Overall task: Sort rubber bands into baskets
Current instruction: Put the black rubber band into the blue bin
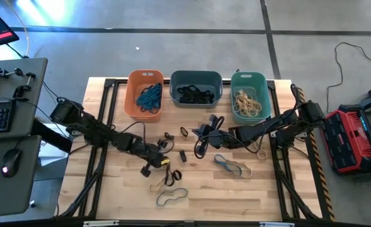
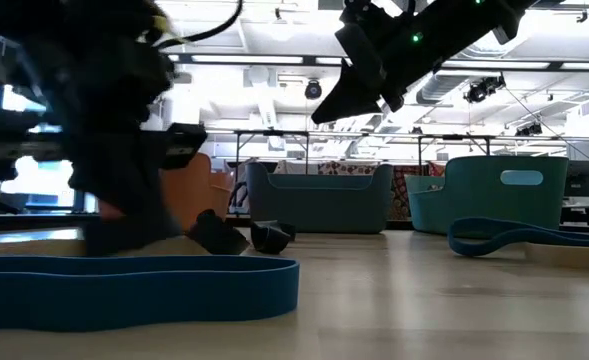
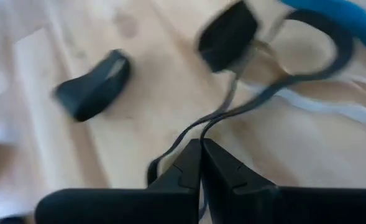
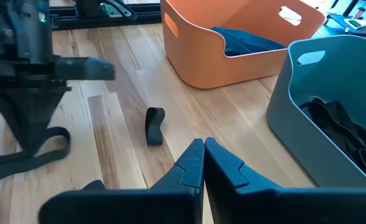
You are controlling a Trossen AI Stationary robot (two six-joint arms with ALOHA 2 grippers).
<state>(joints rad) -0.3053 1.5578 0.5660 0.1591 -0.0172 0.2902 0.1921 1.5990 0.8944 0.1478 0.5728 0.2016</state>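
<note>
Three baskets stand along the far edge: an orange one (image 1: 144, 94) with blue rubber bands, a slate one (image 1: 196, 88) with black ones, and a teal one (image 1: 249, 94) with tan ones. Loose bands lie on the wooden table: small black ones (image 1: 184, 132), a blue and tan pair (image 1: 232, 166), and a tan and blue pair (image 1: 171, 197). My left gripper (image 1: 162, 162) is low over the middle of the table, shut on a thin black rubber band (image 3: 307, 59). My right gripper (image 1: 204, 135) hangs above the table before the slate basket, shut with nothing in it (image 4: 203, 144). My left gripper pinches a strand of the black band (image 3: 209, 127) between its two fingertips. The fingers slant down from the table's left. From the tips the band runs away over the wood to its loop (image 3: 322, 53), which appears to lie on the table.
A wide blue band (image 2: 134, 290) lies near the table's near edge. A tan loop (image 1: 261, 151) sits under the right arm. Short black bands (image 3: 92, 87) lie close to the left gripper. A desk with a keyboard and mouse (image 1: 9, 161) stands to the table's left.
</note>
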